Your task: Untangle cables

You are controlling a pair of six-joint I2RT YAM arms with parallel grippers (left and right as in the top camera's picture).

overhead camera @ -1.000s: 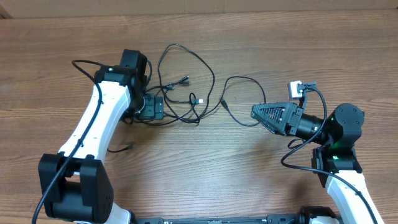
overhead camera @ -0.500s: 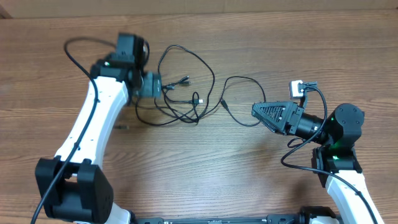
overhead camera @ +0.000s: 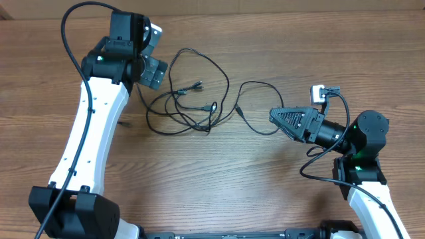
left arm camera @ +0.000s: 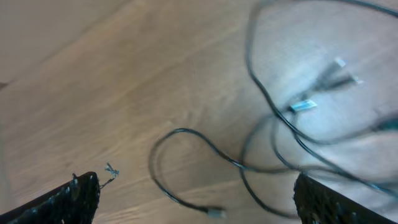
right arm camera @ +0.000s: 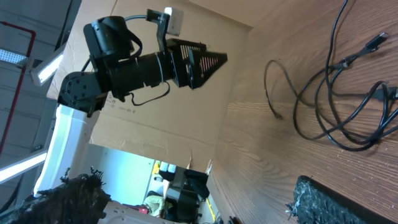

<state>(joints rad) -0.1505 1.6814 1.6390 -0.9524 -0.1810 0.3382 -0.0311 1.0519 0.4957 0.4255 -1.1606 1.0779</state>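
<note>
Several thin black cables (overhead camera: 192,106) lie loosely overlapped on the wooden table, with small plug ends near the middle (overhead camera: 212,105). One more cable (overhead camera: 255,85) loops to the right, up to my right gripper. My left gripper (overhead camera: 151,72) is open and empty, above the table behind the left edge of the tangle. Its wrist view shows the cables (left arm camera: 273,118) and a silver plug (left arm camera: 305,106) beyond the open fingers (left arm camera: 196,183). My right gripper (overhead camera: 273,119) is open and empty, pointing left at the tangle. Its wrist view (right arm camera: 199,186) shows the cables (right arm camera: 342,118) ahead.
The plug end of one cable lies at the left of the tangle and also shows in the left wrist view (left arm camera: 111,169). A cardboard wall (overhead camera: 265,6) runs along the table's far edge. The left arm (right arm camera: 155,62) shows in the right wrist view.
My left gripper has moved away from the tangle toward the far side of the table and risen. A cable loop now lies spread at the tangle's left. The right arm has not moved.
</note>
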